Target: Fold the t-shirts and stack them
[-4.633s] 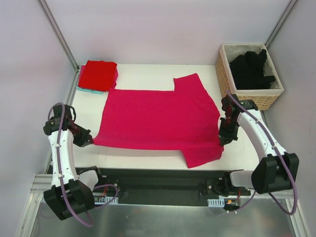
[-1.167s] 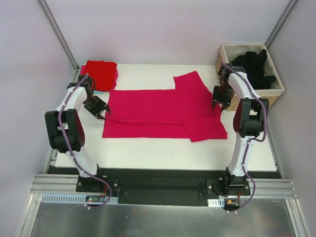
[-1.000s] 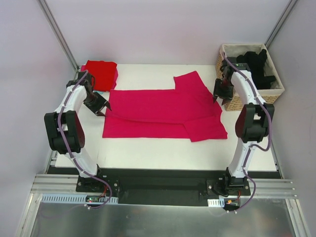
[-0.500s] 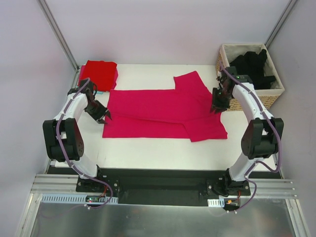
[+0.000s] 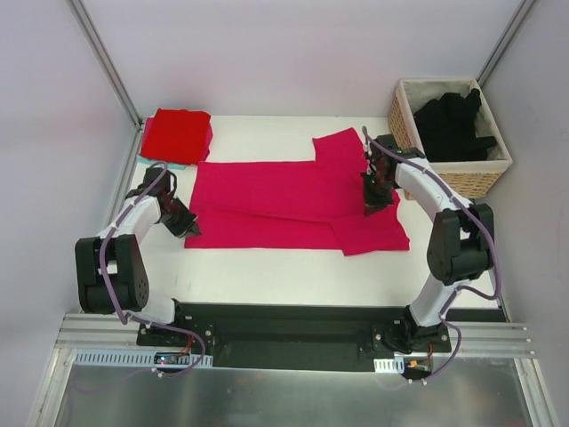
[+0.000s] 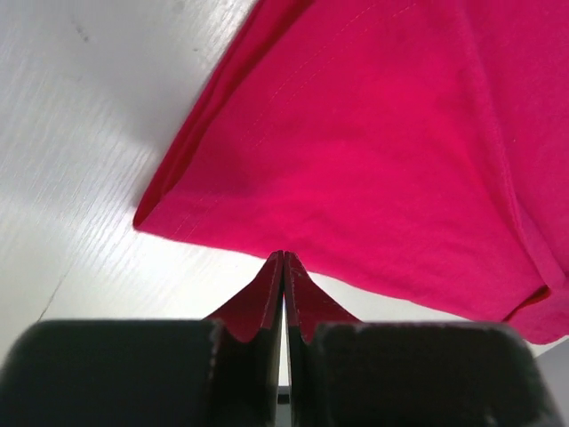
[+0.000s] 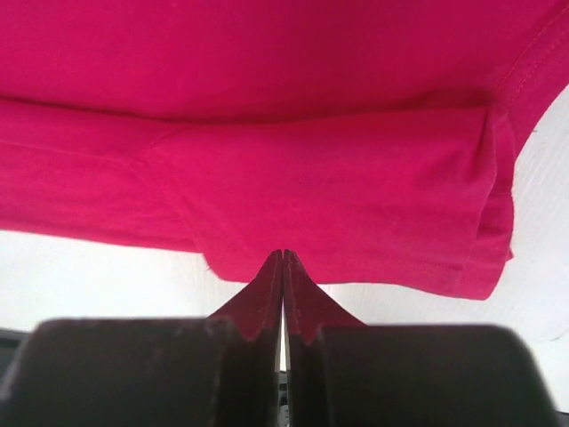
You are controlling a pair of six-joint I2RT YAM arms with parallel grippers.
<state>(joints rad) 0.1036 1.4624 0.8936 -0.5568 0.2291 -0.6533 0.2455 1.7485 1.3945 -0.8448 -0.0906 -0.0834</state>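
Note:
A magenta-pink t-shirt (image 5: 276,200) lies on the white table, its near part folded over itself. My left gripper (image 5: 187,224) is at the shirt's left edge near the front corner. In the left wrist view its tips (image 6: 283,258) are shut above the magenta cloth (image 6: 373,133). My right gripper (image 5: 371,205) is over the shirt's right side by the folded sleeve. Its tips (image 7: 283,256) are shut above the cloth (image 7: 284,107). A folded red t-shirt (image 5: 178,133) sits at the back left. Black t-shirts (image 5: 453,124) fill the basket.
The wicker basket (image 5: 402,133) stands at the back right, close behind my right arm. The red shirt rests on a folded teal cloth (image 5: 160,164) in the back left corner. Bare white table (image 5: 284,271) runs along the front.
Both grippers have closed from open. The left one came toward the near edge along the shirt's left side. The right one moved left from the basket onto the shirt's right side.

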